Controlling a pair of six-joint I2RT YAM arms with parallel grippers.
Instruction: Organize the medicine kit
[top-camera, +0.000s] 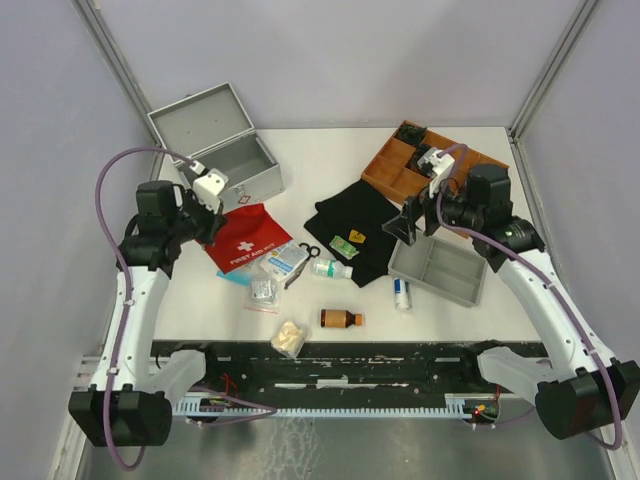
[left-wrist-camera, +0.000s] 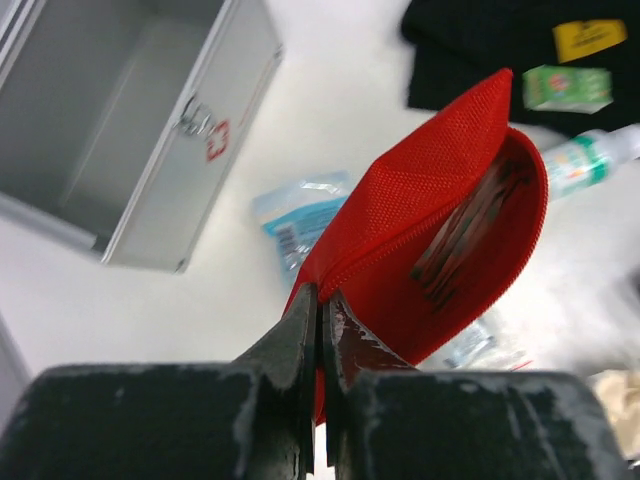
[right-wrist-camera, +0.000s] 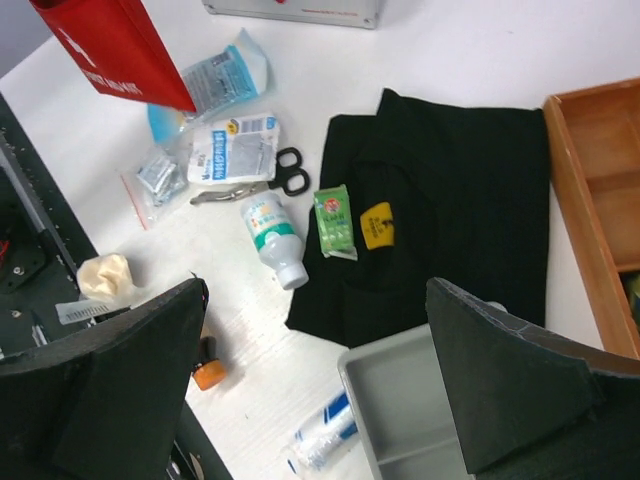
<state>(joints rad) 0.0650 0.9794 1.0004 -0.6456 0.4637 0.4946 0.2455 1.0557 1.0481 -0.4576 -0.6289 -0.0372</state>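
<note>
A: Clamped right down with the left gripper (left-wrist-camera: 320, 300), tips all but meeting, on only the thin zip edge of the red pouch (left-wrist-camera: 430, 230). Held up off the table (left-wrist-camera: 330, 110) by that one corner.

B: Noted. Spread wide on the right gripper (right-wrist-camera: 315, 300), with nothing between the fingers. Hanging above the corner of the grey tray (right-wrist-camera: 400, 410) and the black cloth (right-wrist-camera: 450, 200).

A: Worried about that pinch. Could slide off the fabric on a fast swing, judging by so small a bite.

B: Worse, hanging with the mouth gaping and pale and dark contents on show. Might well spill on a tilt.

A: Straight onto the plastic packets (left-wrist-camera: 300, 215) lying just beneath, most likely.

B: Where to, then?

A: Presumably into the medicine kit (left-wrist-camera: 200, 170). Standing at the back-left of the table, lid thrown back, nothing visible inside. Just beyond the pouch, not touching it.

B: Could snag on the rim if brought in low, or knock the raised lid. Hard to tell whether able to lie flat in there.

A: Better carried high, lowered mouth-up, and let go only once resting on the case floor.
</note>
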